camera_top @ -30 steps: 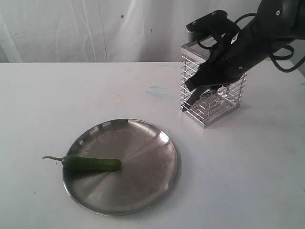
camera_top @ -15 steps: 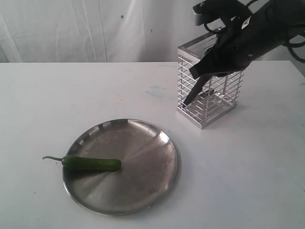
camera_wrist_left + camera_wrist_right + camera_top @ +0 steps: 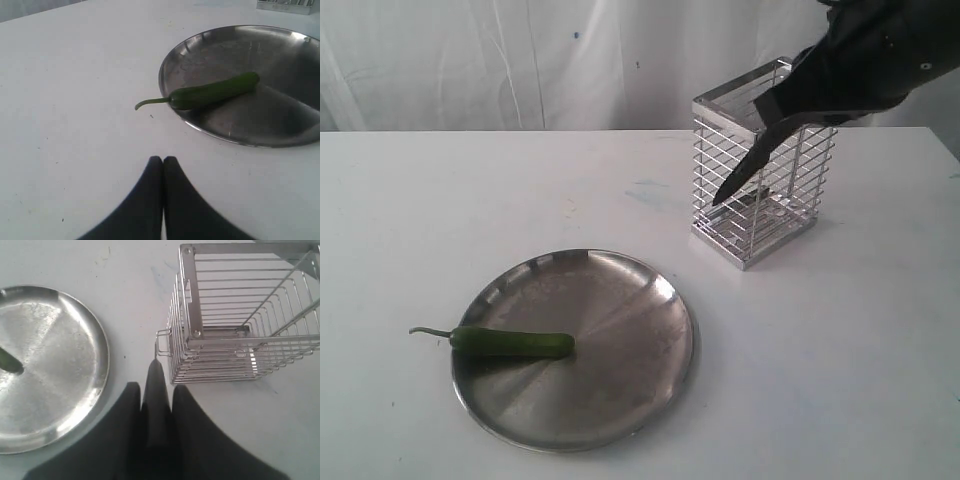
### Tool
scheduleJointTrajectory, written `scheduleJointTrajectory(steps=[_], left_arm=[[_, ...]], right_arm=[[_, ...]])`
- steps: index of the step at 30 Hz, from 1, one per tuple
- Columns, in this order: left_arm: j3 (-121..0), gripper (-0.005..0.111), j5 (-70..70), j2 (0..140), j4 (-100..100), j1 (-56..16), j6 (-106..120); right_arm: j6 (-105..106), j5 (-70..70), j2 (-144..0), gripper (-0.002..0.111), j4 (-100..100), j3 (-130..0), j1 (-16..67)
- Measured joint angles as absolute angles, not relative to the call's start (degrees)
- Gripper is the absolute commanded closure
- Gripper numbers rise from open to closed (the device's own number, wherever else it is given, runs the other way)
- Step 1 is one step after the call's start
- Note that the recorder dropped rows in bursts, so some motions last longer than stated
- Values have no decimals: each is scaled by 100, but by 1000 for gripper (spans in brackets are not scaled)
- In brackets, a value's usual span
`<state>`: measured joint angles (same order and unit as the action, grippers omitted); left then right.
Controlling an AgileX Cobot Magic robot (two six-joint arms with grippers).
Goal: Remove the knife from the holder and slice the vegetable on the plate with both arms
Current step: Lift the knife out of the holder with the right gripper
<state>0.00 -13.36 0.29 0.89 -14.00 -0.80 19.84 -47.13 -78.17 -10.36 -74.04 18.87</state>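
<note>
My right gripper (image 3: 772,108) is shut on the knife's black handle. The dark blade (image 3: 738,182) points down and to the left in front of the chrome wire holder (image 3: 806,190), outside its bars. In the right wrist view the knife (image 3: 155,371) sticks out between my right gripper's (image 3: 156,390) fingers, its tip beside a corner of the holder (image 3: 235,345). The green chili, the vegetable (image 3: 515,344), lies on the left part of the steel plate (image 3: 610,300), its stem over the rim. My left gripper (image 3: 163,159) is shut and empty, low over the table near the vegetable (image 3: 215,91) and the plate (image 3: 280,115).
The white table carries only the plate and the holder. A white cloth backdrop hangs behind the table. My left arm is outside the exterior view.
My right gripper has risen up and to the right with the knife, drawing the blade up out of the holder. The holder stands flat, as before.
</note>
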Motion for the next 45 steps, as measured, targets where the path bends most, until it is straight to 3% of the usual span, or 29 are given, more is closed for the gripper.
scheduleJointTrajectory(steps=[15,20,25,35,45], left_arm=[[0,107,-1336,29,89,-1400,-80],[0,107,-1336,29,89,-1400,-80],[0,107,-1336,29,89,-1400,-80],[0,107,-1336,29,89,-1400,-80],[0,107,-1336,29,89,-1400,-80]], right_arm=[[2054,-5067,-6866,108,-2646,-6844,1896],[3529,-3116,-6562,108,-6046,-5073,1896],[6037,-2719,-6447,108,-9540,-3931,1896],[6452,-2780,-6447,108,-9934,-3015,1896],[7670,-3268,-6443,108,-9973,-2940,1896]])
